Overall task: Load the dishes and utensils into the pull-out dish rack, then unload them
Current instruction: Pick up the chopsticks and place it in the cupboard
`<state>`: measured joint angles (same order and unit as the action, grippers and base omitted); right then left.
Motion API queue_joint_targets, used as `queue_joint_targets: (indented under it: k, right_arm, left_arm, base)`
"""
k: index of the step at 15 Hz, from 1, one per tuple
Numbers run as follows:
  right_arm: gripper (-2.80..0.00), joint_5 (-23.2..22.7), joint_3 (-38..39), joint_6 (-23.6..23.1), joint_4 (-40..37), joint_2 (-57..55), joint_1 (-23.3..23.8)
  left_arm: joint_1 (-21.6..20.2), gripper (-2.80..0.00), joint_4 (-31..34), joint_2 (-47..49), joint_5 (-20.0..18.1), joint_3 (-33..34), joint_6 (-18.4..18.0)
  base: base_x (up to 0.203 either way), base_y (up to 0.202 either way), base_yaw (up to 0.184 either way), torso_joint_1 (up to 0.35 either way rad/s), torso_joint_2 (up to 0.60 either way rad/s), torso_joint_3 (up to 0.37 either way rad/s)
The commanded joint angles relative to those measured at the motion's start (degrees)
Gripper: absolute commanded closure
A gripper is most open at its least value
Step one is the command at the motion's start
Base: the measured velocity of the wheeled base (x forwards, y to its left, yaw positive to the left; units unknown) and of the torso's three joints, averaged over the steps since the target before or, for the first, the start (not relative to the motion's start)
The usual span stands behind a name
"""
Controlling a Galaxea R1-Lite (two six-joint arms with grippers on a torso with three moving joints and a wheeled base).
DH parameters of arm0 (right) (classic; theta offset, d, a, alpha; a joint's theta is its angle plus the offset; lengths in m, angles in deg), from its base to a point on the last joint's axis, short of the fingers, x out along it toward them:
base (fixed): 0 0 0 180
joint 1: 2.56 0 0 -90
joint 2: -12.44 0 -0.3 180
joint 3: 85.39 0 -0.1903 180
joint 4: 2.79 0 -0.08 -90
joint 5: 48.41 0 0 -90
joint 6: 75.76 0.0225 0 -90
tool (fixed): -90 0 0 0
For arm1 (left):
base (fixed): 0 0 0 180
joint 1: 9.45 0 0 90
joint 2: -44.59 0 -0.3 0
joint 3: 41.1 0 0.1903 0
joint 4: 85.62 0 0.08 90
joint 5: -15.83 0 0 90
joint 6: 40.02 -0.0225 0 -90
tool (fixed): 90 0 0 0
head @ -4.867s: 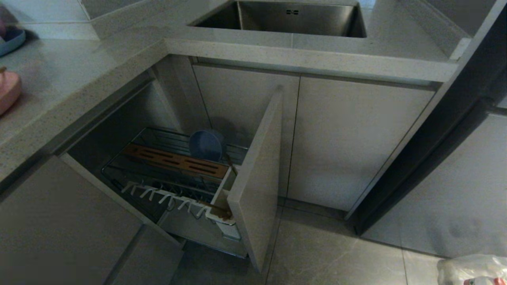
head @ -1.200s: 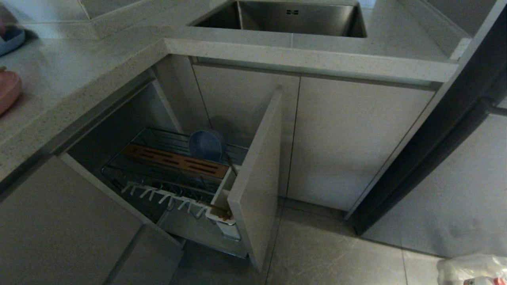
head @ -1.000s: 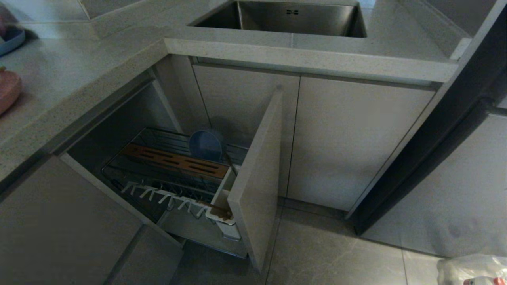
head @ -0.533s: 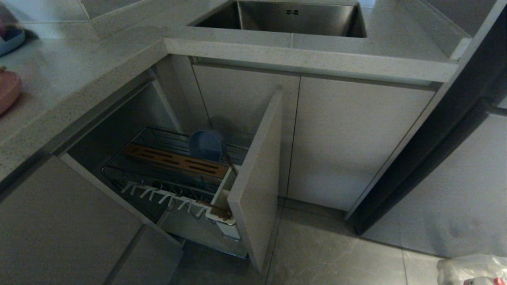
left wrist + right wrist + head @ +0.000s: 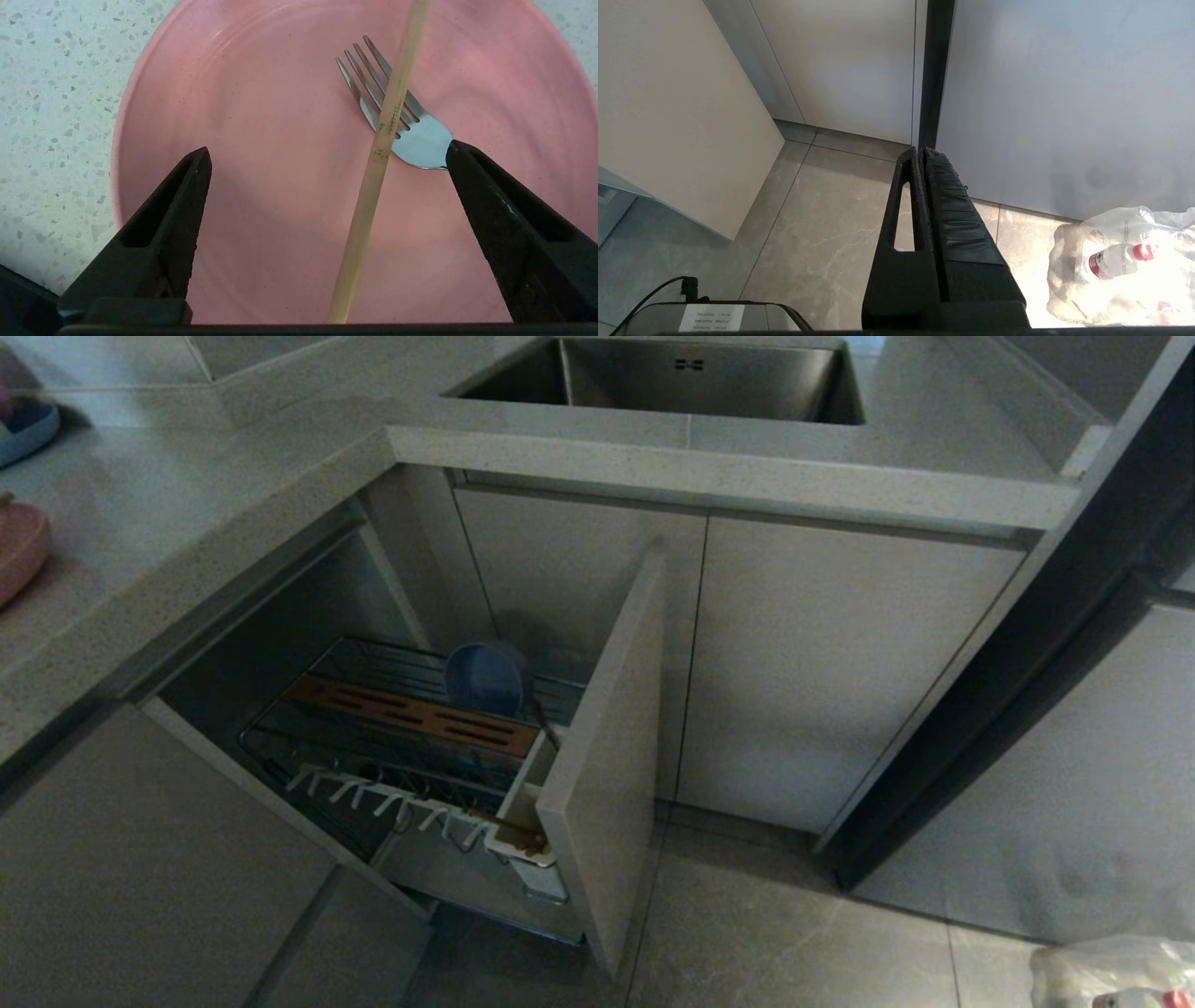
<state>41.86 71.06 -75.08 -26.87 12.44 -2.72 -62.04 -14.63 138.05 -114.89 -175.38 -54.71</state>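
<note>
Showing the blue-grey bowl [image 5: 485,679] already racked in the pull-out dish rack [image 5: 411,728], the head view gives way to the left wrist's, where the left gripper [image 5: 327,161], jaws released, hangs over a chopstick [image 5: 380,144] crossing the fork [image 5: 397,121] on the pink plate [image 5: 261,186] on the bench [image 5: 51,102] and should pinch the chopstick alone, while the right wrist's shows the right gripper [image 5: 923,156], jaws clenched, parked above the floor [image 5: 831,242].

Fork [image 5: 411,135] and chopstick [image 5: 378,154] on pink plate [image 5: 261,186].

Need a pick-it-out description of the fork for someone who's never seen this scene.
Find the speckled countertop and the large salmon-pink plate lying flat on it. The fork lies on that plate, between the open fingers of the left tool. It is the short silver metal piece with four tines; the long tan wooden chopstick lies across it.
</note>
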Motion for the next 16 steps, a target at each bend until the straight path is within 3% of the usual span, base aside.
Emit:
queue_joint_targets:
  k: [1,16]
  right_arm:
    - [0.00,0.0,0.0,0.0,0.0,-0.1,0.0]
    - [0.00,0.0,0.0,0.0,0.0,0.0,0.0]
  left_arm:
    - [0.0,0.00,0.3,-0.3,-0.2,0.0,0.0]
    - [-0.1,0.00,0.4,-2.2,-0.4,0.0,0.4]
  base:
    - [0.000,0.000,0.000,0.000,0.00,0.000]
    - [0.000,0.000,0.000,0.000,0.00,0.000]
